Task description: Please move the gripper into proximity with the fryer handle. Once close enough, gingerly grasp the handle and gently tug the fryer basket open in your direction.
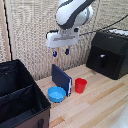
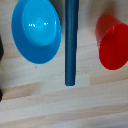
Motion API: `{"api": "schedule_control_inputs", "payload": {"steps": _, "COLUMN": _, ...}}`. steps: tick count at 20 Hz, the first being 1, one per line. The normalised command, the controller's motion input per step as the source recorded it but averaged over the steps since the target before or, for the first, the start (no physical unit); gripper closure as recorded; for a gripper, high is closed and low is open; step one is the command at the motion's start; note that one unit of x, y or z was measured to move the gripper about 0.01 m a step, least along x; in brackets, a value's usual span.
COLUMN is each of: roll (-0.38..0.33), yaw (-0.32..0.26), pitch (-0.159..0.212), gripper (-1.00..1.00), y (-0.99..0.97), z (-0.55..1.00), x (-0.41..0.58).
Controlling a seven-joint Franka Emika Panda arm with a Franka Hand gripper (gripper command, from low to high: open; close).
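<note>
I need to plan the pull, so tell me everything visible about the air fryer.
The air fryer is a boxy black unit, matte and plastic-looking, standing upright on the wooden table at the exterior view's right, against the woven wall. Its basket front looks flush and closed, with a small upright handle at its middle. Nothing touches it; the claw hangs well away.

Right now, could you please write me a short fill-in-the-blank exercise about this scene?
1. The pincer hangs in the air above the upright dark blue ____.
2. The cup standing on the wooden table is ____ in colour.
3. The fryer handle is ____ by the pincer at this moment.
4. The blue bowl sits beside the large black ____ at the exterior view's left.

Missing words: board; red; untouched; bin
</note>
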Motion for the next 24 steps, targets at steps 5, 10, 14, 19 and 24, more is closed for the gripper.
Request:
{"api": "schedule_control_inputs", "payload": {"steps": 5, "roll": -0.004, "yaw": -0.351, "pitch": -0.004, "gripper": -1.00, "y": 0.04, "z": 0.00, "x": 0.000}}
{"api": "schedule_control_inputs", "payload": {"steps": 10, "roll": 0.000, "yaw": -0.375, "pitch": 0.000, "gripper": -1.00, "y": -0.02, "z": 0.03, "x": 0.000}}
{"api": "schedule_control_inputs", "payload": {"steps": 14, "roll": -0.003, "yaw": -0.375, "pitch": 0.000, "gripper": -1.00, "y": -0.02, "z": 0.08, "x": 0.002}}
{"api": "schedule_control_inputs", "payload": {"steps": 19, "roll": -0.113, "yaw": -0.327, "pitch": 0.000, "gripper": -1.00, "y": 0.00, "z": 0.19, "x": 0.000}}
{"api": "schedule_control_inputs", "payload": {"steps": 24, "roll": -0.291, "yaw": -0.197, "pitch": 0.000, "gripper": -1.00, "y": 0.00, "z": 0.18, "x": 0.000}}
